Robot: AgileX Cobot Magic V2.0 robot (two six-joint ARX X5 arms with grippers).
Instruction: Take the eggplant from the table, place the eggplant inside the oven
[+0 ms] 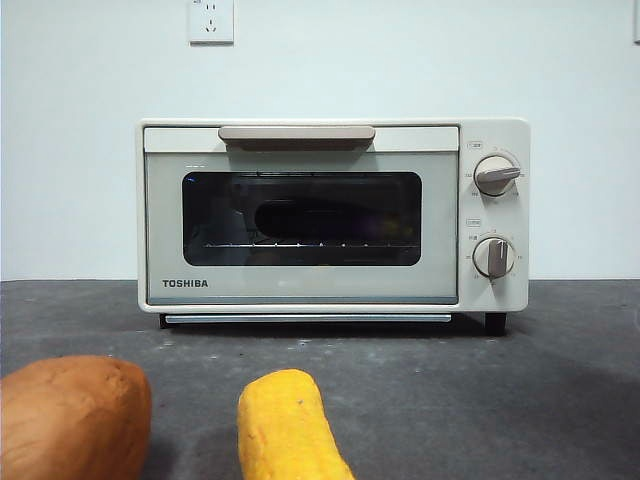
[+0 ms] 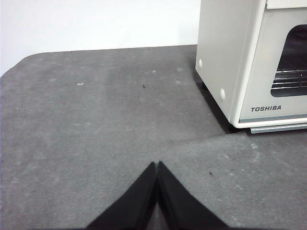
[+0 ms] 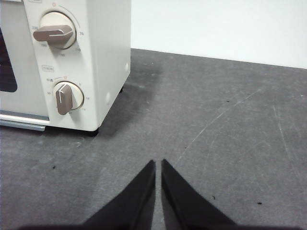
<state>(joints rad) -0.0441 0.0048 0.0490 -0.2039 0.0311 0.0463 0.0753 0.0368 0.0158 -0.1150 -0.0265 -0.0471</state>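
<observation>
The eggplant (image 1: 330,218) lies on the wire rack inside the oven (image 1: 333,212), dim behind its closed glass door. My left gripper (image 2: 157,164) hangs over the bare table (image 2: 96,120) off one oven corner, jaws pressed together, empty. My right gripper (image 3: 158,163), tips nearly touching, waits beside the knobs (image 3: 53,33). A sweet potato (image 1: 72,415) and a yellow corn-like piece (image 1: 285,428) sit in front.

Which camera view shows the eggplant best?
The front view: the eggplant appears as a long dark shape behind the closed oven door's glass, on the wire rack. The left wrist view shows only the rack's end; the right wrist view shows no eggplant.
</observation>
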